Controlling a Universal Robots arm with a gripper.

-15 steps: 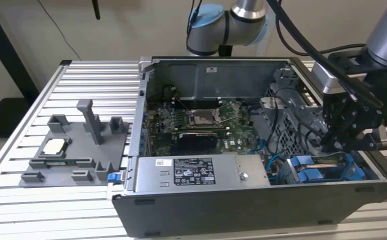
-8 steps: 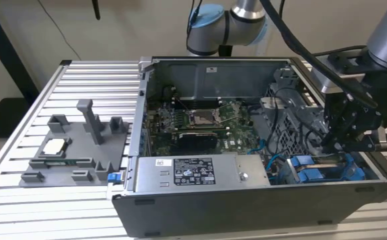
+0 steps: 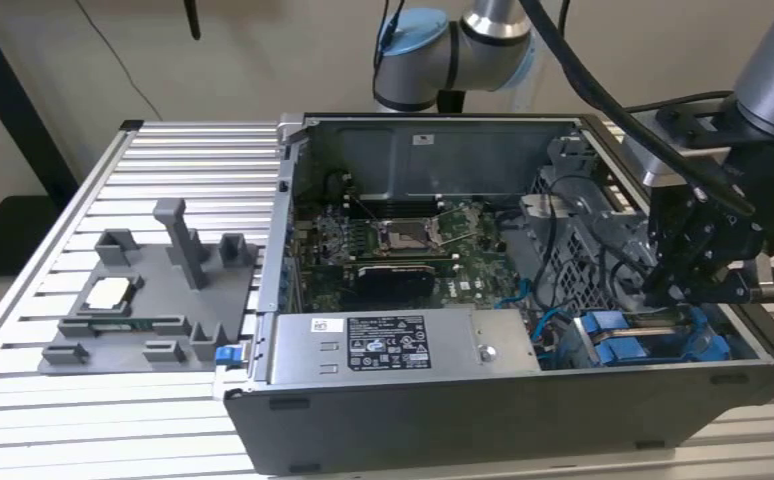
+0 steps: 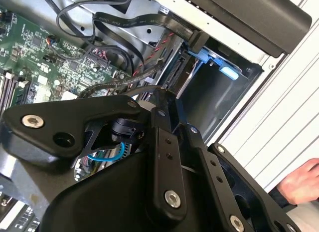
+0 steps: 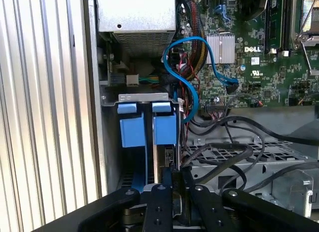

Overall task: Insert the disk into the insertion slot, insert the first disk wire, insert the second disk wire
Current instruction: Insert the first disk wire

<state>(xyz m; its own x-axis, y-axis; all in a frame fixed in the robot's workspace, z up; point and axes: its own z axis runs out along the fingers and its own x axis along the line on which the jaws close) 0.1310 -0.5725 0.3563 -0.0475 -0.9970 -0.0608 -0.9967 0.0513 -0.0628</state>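
— Entry one: gripper (image 5: 172,181)?
— Black, matt, jointed metal links. It sits low inside the open computer case (image 3: 494,425), at the exterior view's right, just beside the mouth of the insertion slot (image 5: 142,97). Spread or pressed together: nearly together.

— Entry two: disk (image 5: 165,128)?
— Seated in the insertion slot. Its bright blue plastic carrier front stands at the mouth, just beside a second blue front (image 5: 132,129). In the first wrist view the gripper is in line with that carrier.

— Edges, clearances?
— Tight. The case's grey wall is on one side of the slot. On the other are a tangle of black wires (image 5: 229,152) and a glossy blue flat cable (image 5: 192,67), with perforated grey sheet metal (image 5: 279,164) beyond.

— Open room?
— A ribbed aluminium table (image 3: 40,420) surrounds the case. At the exterior view's left lies a grey plastic fixture tray (image 3: 147,300), right beside the case. A grey power-supply box (image 3: 387,345), rectangular, lines the case's near edge.
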